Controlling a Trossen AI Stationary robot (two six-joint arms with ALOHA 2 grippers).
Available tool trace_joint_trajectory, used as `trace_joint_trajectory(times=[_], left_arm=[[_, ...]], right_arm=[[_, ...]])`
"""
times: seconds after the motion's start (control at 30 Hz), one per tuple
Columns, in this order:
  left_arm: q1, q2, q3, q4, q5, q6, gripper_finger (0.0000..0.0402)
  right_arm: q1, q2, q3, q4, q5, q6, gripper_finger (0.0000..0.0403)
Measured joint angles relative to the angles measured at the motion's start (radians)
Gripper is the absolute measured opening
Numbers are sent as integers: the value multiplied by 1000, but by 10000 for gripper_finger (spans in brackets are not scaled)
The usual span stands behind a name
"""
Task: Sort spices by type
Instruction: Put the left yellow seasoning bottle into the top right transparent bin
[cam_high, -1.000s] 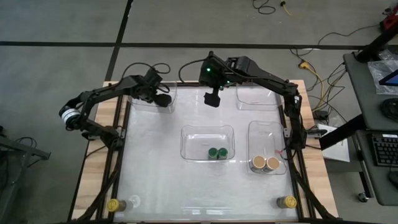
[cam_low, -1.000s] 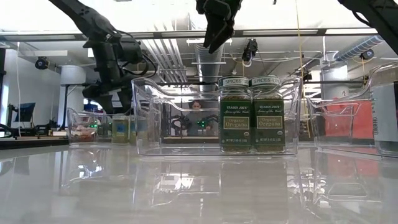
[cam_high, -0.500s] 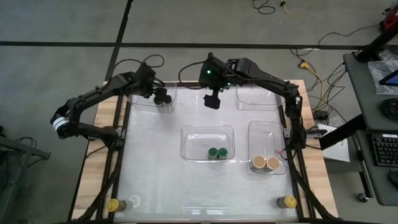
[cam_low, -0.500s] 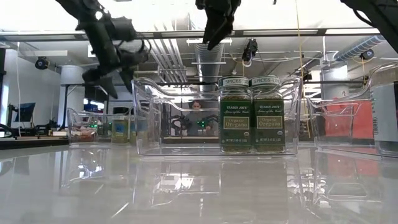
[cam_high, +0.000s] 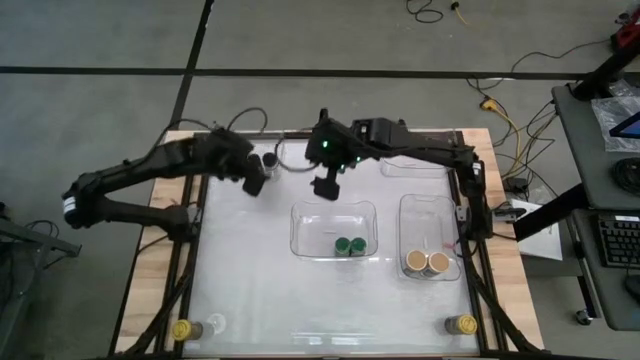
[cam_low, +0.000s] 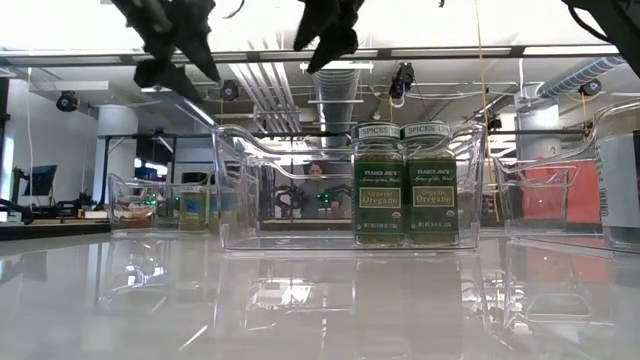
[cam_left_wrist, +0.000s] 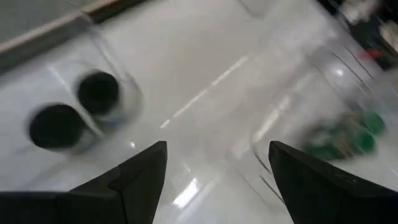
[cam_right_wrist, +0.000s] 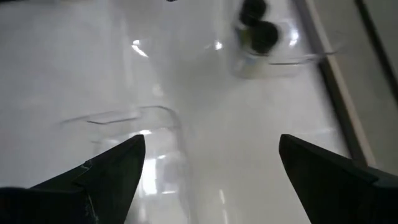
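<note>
Two black-lidded spice jars (cam_left_wrist: 98, 92) (cam_left_wrist: 56, 126) stand in the clear tray at the far left (cam_high: 268, 160). Two green-lidded jars (cam_high: 349, 245) stand in the centre tray (cam_high: 333, 212), labels facing the low view (cam_low: 406, 185). Two tan-lidded jars (cam_high: 425, 263) stand in the right tray. One yellow-lidded jar stands at each near corner (cam_high: 182, 328) (cam_high: 460, 324). My left gripper (cam_high: 255, 183) hangs open and empty in the air beside the black jars' tray. My right gripper (cam_high: 325, 187) hangs open and empty above the centre tray's far edge.
Another clear tray (cam_high: 415, 160) stands at the far right under the right arm. Bare glossy table lies between the centre tray and the near edge (cam_high: 320, 310). Cables and a desk with a keyboard lie beyond the table's right side.
My left gripper has risen out of the far-left tray and drawn back toward the table's near side, tipping as it went, its fingers still apart. My right gripper has swung toward the table's left and near side, staying high and open.
</note>
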Motion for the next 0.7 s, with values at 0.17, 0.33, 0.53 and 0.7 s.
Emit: trace_joint_trajectory(times=[0.17,0.33,0.53,0.7], left_arm=[[-234,-51,-2,-76,-61,-81,265],[-509,-77,-2,-193,-140,-225,265],[-823,-58,-2,-202,-189,-382,265],[-992,-7,-2,-205,-189,-583,265]], right_arm=[[88,1,-37,95,0,73,361],[176,1,-39,141,97,143,361],[253,1,-40,135,208,241,361],[327,1,-40,138,260,349,361]])
